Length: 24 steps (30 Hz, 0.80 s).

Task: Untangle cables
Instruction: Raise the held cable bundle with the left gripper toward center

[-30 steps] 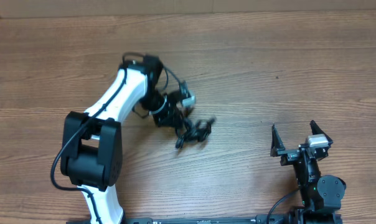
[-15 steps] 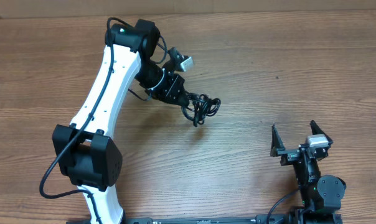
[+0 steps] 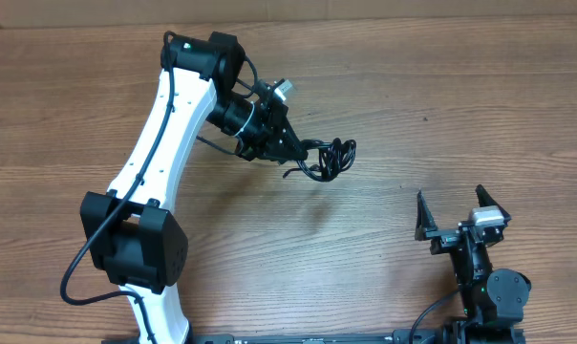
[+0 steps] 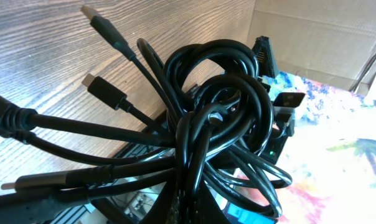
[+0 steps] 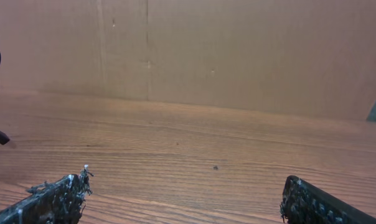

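The cables (image 3: 332,157) are a knotted black bundle hanging off the wooden table (image 3: 441,105) near its middle, with a faint shadow beneath. My left gripper (image 3: 298,150) is shut on the cables at the bundle's left side. In the left wrist view the cables (image 4: 222,112) fill the frame as tangled loops, with small plugs (image 4: 105,29) sticking out at the upper left; the left gripper (image 4: 189,208) pinches several strands at the bottom edge. My right gripper (image 3: 453,207) rests at the front right, open and holding nothing. Its fingers (image 5: 51,200) stand wide apart over bare wood.
A brown cardboard wall (image 5: 238,50) stands along the table's far side. A small dark speck (image 3: 425,119) marks the wood at the right. The left arm's white links (image 3: 160,153) stretch across the left half of the table.
My left arm has stretched away from the front and swung right, carrying the bundle up and to the right off the table. The right arm has stayed still.
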Tool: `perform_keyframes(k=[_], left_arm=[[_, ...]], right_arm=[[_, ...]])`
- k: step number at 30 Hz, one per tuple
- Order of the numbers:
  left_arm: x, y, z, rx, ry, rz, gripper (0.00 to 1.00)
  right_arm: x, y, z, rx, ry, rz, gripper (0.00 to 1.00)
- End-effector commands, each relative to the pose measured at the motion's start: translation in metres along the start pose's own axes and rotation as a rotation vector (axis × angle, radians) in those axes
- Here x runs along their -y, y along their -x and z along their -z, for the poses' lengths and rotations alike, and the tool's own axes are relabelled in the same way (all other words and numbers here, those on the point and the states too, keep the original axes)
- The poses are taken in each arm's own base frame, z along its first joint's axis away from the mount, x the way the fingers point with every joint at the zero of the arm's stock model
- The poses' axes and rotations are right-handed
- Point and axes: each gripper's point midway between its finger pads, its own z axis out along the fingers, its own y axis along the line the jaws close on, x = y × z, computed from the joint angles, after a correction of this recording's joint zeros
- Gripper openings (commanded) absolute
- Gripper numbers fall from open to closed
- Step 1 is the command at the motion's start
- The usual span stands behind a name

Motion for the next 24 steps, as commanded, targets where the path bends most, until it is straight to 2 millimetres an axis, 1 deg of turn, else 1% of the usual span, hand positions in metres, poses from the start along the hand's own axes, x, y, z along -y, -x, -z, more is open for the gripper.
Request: perform_keyframes(k=[1,3,7,10,19,24], left_arm=[[0.011,0.002,0.004,0.015,-0.031,0.029,0.04],[0.000,0.005,0.004,0.029,0.033,0.078,0.04],[-0.032,0.007,0.008,0.067,0.221,0.224,0.04],[-0.044,0.008,0.011,0.086,0.293,0.249,0.04],[-0.054,0.014,0.015,0.120,0.352,0.266,0.04],[-0.055,0.014,0.015,0.126,0.351,0.296,0.04]], right_arm=[[-0.001,-0.004,-0.001,-0.007,0.004,0.000,1.00],[-0.001,-0.004,-0.001,-0.007,0.004,0.000,1.00],[-0.001,-0.004,-0.001,-0.007,0.004,0.000,1.00],[-0.001,-0.004,-0.001,-0.007,0.004,0.000,1.00],[-0.001,-0.004,-0.001,-0.007,0.004,0.000,1.00],[-0.001,-0.004,-0.001,-0.007,0.005,0.000,1.00]])
